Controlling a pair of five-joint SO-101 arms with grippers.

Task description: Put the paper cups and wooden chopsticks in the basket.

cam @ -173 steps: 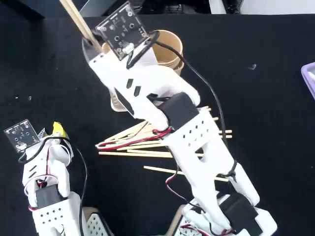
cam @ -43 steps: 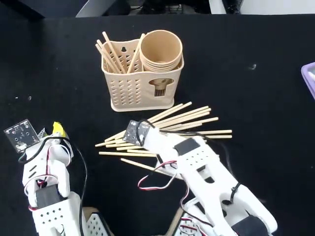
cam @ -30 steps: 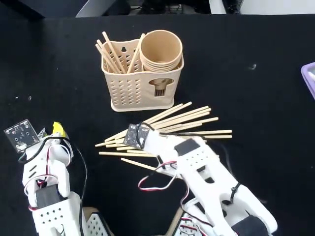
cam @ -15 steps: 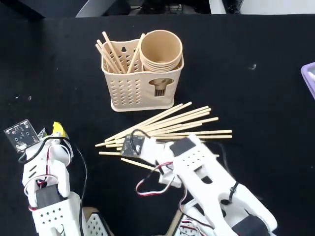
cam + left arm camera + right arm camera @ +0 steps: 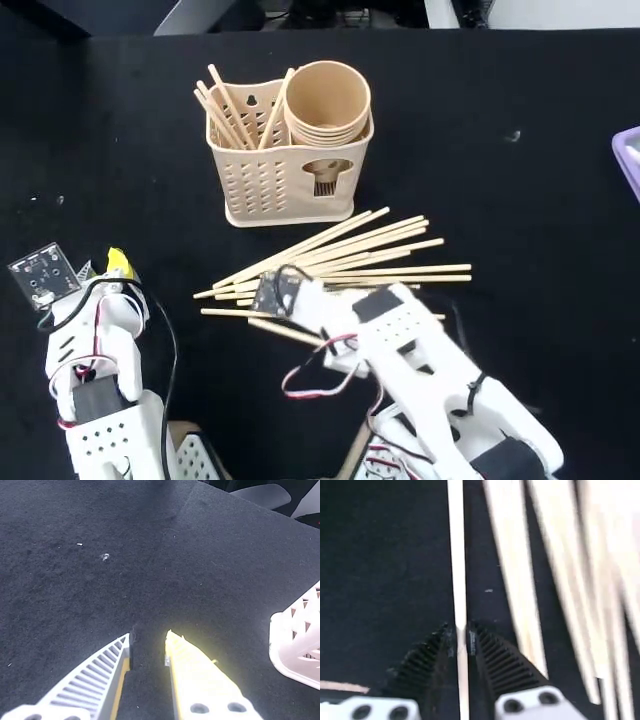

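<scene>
Pale wooden chopsticks [image 5: 380,245] fanned out loose on the black tabletop [image 5: 520,330], in front of a beige perforated plastic basket [image 5: 280,185]. Far left, white-and-yellow left end effector [image 5: 147,637] low over bare tabletop, fingers slightly spread, nothing between them. At the fan's near edge, white right end effector [image 5: 460,630] pinching a single chopstick [image 5: 456,555]. In the basket, more chopsticks [image 5: 232,105] leaning in the left compartment, stacked tan paper cups [image 5: 328,100] in the right.

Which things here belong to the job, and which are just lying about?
Job: basket; paper cups; loose chopsticks; right gripper, shut on one chopstick.
Lying about: purple object; black cloth.
</scene>
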